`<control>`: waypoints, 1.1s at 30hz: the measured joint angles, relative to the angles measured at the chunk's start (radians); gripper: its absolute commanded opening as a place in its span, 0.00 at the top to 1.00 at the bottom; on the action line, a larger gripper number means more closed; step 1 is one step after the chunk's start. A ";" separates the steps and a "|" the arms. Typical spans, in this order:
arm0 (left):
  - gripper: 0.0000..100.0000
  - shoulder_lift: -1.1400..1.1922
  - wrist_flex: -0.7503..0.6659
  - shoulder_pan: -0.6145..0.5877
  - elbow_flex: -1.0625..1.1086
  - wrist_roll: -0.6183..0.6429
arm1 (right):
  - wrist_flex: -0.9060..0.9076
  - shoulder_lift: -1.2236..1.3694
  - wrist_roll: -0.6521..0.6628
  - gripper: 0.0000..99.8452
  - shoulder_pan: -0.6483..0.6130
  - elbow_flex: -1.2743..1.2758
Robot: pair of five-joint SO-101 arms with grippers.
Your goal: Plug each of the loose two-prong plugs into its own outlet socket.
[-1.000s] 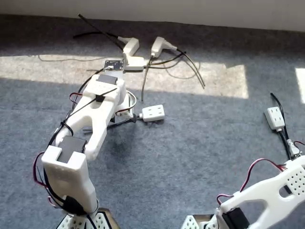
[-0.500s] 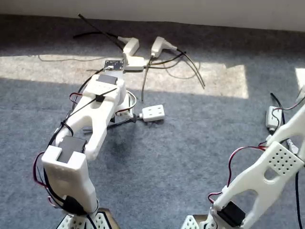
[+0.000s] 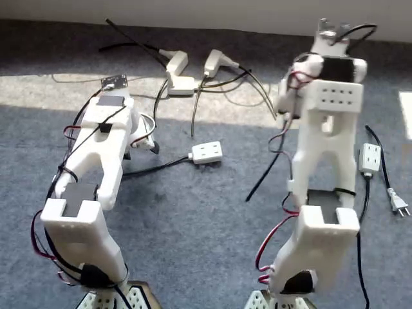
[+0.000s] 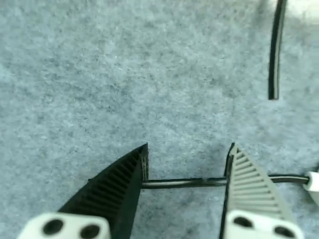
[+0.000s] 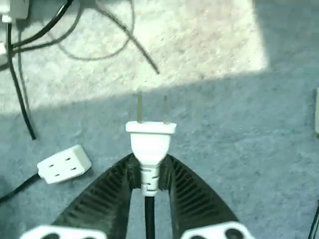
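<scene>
Right gripper (image 5: 149, 172): clenched on a white two-prong plug (image 5: 149, 142), gripped at the neck where its black cord leaves. The prongs point straight ahead along the gripper's line. The plug hangs clear above the carpet (image 3: 225, 225), toward the far edge.

Socket block (image 3: 207, 152): white, lying flat near the carpet's middle between the two arms. Its slots face up, as far as I can judge, and its long axis runs across the arms. It sits off the plug's line, toward the left arm, so the prongs likely need tipping down and swinging that way.

Left gripper (image 4: 188, 149): released, jaws open above the block's cord (image 4: 174, 183) without pinching it. This arm is the nearer one to the block.

Second socket (image 3: 370, 158) and a loose plug (image 3: 400, 206) lie by the carpet's right edge.
</scene>
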 measured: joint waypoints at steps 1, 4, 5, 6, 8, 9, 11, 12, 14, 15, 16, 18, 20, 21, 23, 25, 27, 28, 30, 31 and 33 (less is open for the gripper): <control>0.74 0.000 0.000 -0.003 0.000 0.009 | 0.000 -0.012 -0.023 0.99 -0.048 0.061; 0.74 0.000 0.000 -0.003 -0.006 0.006 | -0.008 -0.018 -0.095 0.99 -0.178 0.207; 0.74 0.000 0.000 -0.003 -0.006 0.008 | -0.017 -0.018 -0.107 0.99 -0.219 0.245; 0.74 0.000 0.000 -0.003 -0.006 0.009 | -0.032 -0.018 -0.112 0.99 -0.262 0.278; 0.74 0.000 0.000 -0.003 -0.006 0.012 | -0.072 -0.018 -0.114 0.96 -0.324 0.336; 0.74 0.000 0.000 -0.003 -0.006 0.012 | -0.084 -0.018 -0.107 0.92 -0.344 0.368; 0.74 0.000 0.000 -0.003 -0.006 0.012 | -0.097 -0.018 -0.104 0.84 -0.367 0.417; 0.74 0.000 0.000 -0.003 -0.006 0.012 | -0.100 -0.018 -0.103 0.80 -0.368 0.433; 0.74 0.000 0.000 -0.003 -0.006 0.012 | -0.101 -0.018 -0.103 0.76 -0.368 0.439; 0.74 0.000 0.000 -0.003 -0.006 0.012 | -0.101 -0.023 -0.104 0.75 -0.368 0.439; 0.74 0.000 0.000 -0.003 -0.006 0.012 | -0.101 -0.028 -0.104 0.75 -0.368 0.439; 0.74 0.000 0.000 -0.003 -0.006 0.012 | -0.078 -0.028 -0.104 0.75 -0.368 0.416; 0.74 0.000 0.000 -0.003 -0.006 0.014 | -0.046 -0.028 -0.104 0.75 -0.368 0.364; 0.74 0.000 0.000 -0.003 -0.006 0.014 | -0.020 -0.028 -0.103 0.75 -0.368 0.325; 0.74 0.000 0.000 -0.003 -0.006 0.015 | -0.003 -0.035 -0.066 0.75 -0.359 0.245; 0.74 0.000 0.035 0.017 -0.008 0.018 | -0.003 -0.078 -0.029 0.75 -0.319 0.201; 0.74 0.000 0.107 0.061 -0.040 0.018 | -0.003 -0.146 0.002 0.75 -0.256 0.183; 0.74 0.000 0.157 0.087 -0.068 0.015 | -0.003 -0.184 0.023 0.75 -0.218 0.181; 0.74 0.000 0.247 0.141 -0.120 0.015 | -0.003 -0.261 0.075 0.75 -0.143 0.180; 0.74 0.000 0.287 0.167 -0.135 0.018 | -0.003 -0.301 0.097 0.75 -0.101 0.181; 0.74 0.000 0.328 0.226 -0.155 0.055 | -0.003 -0.376 0.121 0.75 -0.014 0.216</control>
